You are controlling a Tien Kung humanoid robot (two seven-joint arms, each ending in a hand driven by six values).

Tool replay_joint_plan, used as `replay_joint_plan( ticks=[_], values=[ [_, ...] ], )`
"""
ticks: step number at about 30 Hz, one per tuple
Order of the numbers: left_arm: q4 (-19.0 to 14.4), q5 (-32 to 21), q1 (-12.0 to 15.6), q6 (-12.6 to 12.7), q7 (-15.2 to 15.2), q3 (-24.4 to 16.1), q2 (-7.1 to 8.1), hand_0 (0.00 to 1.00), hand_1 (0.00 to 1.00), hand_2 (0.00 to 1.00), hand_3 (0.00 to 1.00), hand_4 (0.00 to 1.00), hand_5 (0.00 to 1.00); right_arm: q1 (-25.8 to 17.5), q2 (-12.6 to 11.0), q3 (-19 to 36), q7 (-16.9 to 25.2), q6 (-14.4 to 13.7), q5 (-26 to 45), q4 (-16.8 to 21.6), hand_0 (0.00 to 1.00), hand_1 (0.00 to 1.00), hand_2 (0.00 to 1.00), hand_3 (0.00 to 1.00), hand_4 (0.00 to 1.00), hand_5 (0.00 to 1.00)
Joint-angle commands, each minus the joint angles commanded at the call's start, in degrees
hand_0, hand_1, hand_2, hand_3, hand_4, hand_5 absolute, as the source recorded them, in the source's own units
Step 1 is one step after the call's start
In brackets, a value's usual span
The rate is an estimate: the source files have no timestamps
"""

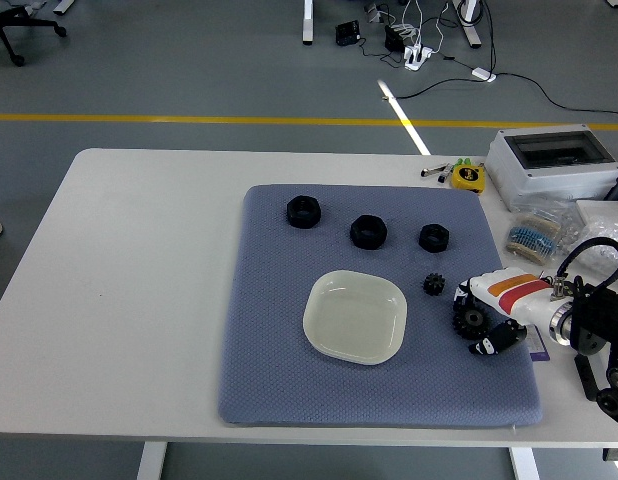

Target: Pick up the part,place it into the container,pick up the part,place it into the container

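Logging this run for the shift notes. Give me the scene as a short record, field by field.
surface: blue-grey mat on white table
container: cream square dish, nothing in it
large gear: black, right of the dish, between the right hand's fingers and thumb
small gear: black, lying free above the large gear
hex nuts: three black ones in a row
right hand: closing around the large gear, gear on the mat
left hand: not in view
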Motion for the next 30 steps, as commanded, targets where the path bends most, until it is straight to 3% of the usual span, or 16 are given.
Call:
replay_joint_plan(
  ticks=[3,4,9,10,15,16,18,30],
  values=[
    [-0.01,0.29,0.0,-0.07,0.08,-0.19,-0.03,0.661,0.538,0.569,0.562,0.64,0.613,0.26,0.16,-0.23,-0.07,-0.55,0.92,-0.54,0.548,0.541,0.527,0.528,0.718,0.201],
    [-0.02,0.33,-0.01,-0.1,0.08,-0.19,-0.02,0.661,0.538,0.572,0.563,0.639,0.612,0.36,0.21,-0.3,-0.11,-0.71,1.15,-0.73,0.482,0.478,0.492,0.487,0.636,0.244],
    [-0.04,0.49,-0.12,-0.16,0.1,-0.25,-0.01,0.661,0.538,0.572,0.563,0.639,0.612,0.88,0.25,-0.59,-0.32,-1.3,1.69,-1.44,0.482,0.478,0.492,0.487,0.636,0.244],
    [-0.05,0.43,-0.12,-0.16,0.09,-0.21,0.0,0.661,0.538,0.572,0.563,0.639,0.612,0.92,0.24,-0.6,-0.34,-1.39,1.76,-1.51,0.451,0.44,0.468,0.472,0.586,0.306],
    [-0.06,0.43,-0.15,-0.2,0.09,-0.18,0.02,0.661,0.538,0.572,0.563,0.639,0.612,0.97,0.23,-0.69,-0.31,-1.47,2.21,-1.68,0.451,0.44,0.468,0.472,0.586,0.306],
    [-0.07,0.41,-0.14,-0.19,0.1,-0.17,0.02,0.662,0.537,0.572,0.563,0.64,0.614,0.95,0.22,-0.69,-0.28,-1.59,2.28,-1.57,0.367,0.415,0.449,0.463,0.657,0.244],
    [-0.06,0.37,-0.13,-0.18,0.1,-0.16,0.01,0.662,0.537,0.572,0.563,0.64,0.614,0.87,0.19,-0.54,-0.26,-1.82,2.3,-1.1,0.367,0.415,0.449,0.463,0.657,0.244],
    [0.0,-0.03,0.0,-0.01,0.01,0.11,-0.01,0.662,0.538,0.573,0.563,0.638,0.61,1.59,1.15,1.07,-1.19,-2.9,-0.21,7.59,0.351,0.402,0.436,0.458,0.669,0.208]
  ],
)
